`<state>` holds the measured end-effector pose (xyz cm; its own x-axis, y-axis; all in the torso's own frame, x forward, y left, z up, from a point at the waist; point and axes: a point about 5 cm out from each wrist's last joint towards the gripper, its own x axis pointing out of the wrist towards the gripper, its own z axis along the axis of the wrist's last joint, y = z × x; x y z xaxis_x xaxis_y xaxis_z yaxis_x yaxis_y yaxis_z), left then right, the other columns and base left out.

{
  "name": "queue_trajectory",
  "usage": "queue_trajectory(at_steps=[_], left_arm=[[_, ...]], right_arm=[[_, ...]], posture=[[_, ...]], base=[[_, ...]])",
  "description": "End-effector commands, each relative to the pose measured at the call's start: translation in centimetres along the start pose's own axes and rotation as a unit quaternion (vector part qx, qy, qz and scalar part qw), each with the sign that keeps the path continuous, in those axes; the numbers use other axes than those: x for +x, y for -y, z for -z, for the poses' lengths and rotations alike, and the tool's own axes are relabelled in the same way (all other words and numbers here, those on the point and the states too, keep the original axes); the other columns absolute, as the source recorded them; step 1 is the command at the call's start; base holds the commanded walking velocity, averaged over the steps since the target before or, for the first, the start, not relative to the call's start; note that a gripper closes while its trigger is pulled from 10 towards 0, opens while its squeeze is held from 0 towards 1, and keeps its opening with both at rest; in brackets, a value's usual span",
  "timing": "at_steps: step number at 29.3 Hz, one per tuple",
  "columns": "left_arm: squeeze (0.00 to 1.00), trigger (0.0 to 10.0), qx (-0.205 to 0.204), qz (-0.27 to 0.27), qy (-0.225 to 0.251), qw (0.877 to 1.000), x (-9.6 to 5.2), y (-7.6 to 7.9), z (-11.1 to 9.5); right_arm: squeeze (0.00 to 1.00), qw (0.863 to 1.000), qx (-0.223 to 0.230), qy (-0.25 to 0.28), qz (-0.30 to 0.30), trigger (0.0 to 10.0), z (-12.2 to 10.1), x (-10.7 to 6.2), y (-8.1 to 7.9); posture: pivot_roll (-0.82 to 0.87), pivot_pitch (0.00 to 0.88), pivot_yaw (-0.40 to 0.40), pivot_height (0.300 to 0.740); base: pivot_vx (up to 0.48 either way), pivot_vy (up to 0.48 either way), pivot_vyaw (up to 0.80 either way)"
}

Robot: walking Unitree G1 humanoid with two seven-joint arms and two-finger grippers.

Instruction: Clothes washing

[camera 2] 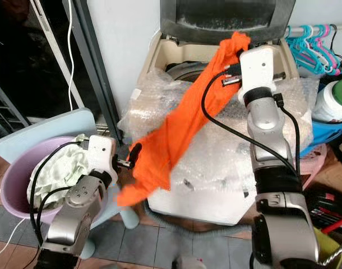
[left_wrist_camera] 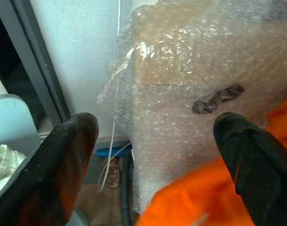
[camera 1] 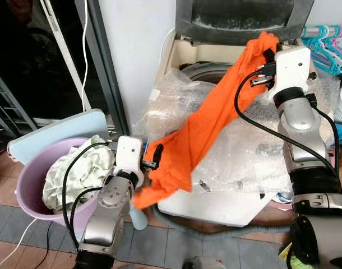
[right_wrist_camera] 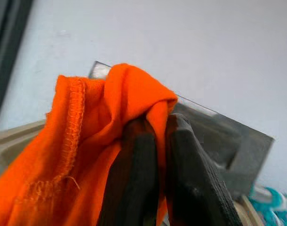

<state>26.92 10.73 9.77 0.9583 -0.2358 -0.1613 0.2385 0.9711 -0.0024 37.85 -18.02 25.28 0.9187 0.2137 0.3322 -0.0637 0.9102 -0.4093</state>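
An orange garment (camera 1: 207, 126) stretches from high over the top-loading washing machine (camera 1: 185, 56) down to its front left corner. My right gripper (right_wrist_camera: 155, 141) is shut on the garment's top end, raised above the open drum (camera 1: 207, 70). The left gripper (left_wrist_camera: 157, 155) is open beside the garment's lower end (left_wrist_camera: 214, 197), its fingers (left_wrist_camera: 63, 160) spread wide with nothing between them. A lilac basin (camera 1: 28, 179) at the lower left holds pale laundry (camera 1: 81, 171).
Bubble wrap (camera 1: 244, 151) covers the machine's top and front. The raised grey lid (camera 1: 244, 17) stands behind the drum. Turquoise and pink hangers (camera 1: 328, 45) hang at the right. A dark doorway with a grey frame (camera 1: 106, 73) lies at the left.
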Motion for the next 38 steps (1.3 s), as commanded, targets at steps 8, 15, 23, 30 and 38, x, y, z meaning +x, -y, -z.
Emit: queue_trajectory(at_steps=[8,15,23,30,38], left_arm=[[0.0,10.0,0.003,-0.004,0.001,1.0,0.4,0.0,-0.1],[0.0,10.0,0.004,-0.013,0.003,1.0,0.2,-0.2,0.0],[0.0,10.0,0.003,-0.022,0.0,1.0,0.1,-0.1,0.2],[0.0,10.0,0.001,-0.015,-0.002,1.0,0.3,0.2,0.2],[0.0,10.0,0.004,-0.009,-0.005,1.0,0.3,0.3,0.2]], right_arm=[[0.0,0.992,-0.049,0.079,-0.09,10.0,-6.6,5.4,0.2],[0.0,0.992,-0.025,0.088,0.088,10.0,-12.1,7.1,7.9],[0.0,0.971,-0.018,0.021,0.237,10.0,-10.9,5.5,13.0],[0.0,0.969,0.019,-0.223,0.105,10.0,2.1,2.8,6.8],[0.61,0.953,0.132,-0.268,0.056,10.0,6.1,0.5,4.5]], posture=[[-0.06,0.0,0.015,0.74],[-0.04,0.0,-0.004,0.74],[-0.05,0.0,-0.014,0.74],[-0.06,0.0,0.007,0.74],[-0.07,0.0,0.013,0.74]], base=[[0.0,0.0,0.0],[0.0,0.0,0.0],[0.0,0.0,0.0],[0.0,0.0,0.0],[0.0,0.0,0.0]])
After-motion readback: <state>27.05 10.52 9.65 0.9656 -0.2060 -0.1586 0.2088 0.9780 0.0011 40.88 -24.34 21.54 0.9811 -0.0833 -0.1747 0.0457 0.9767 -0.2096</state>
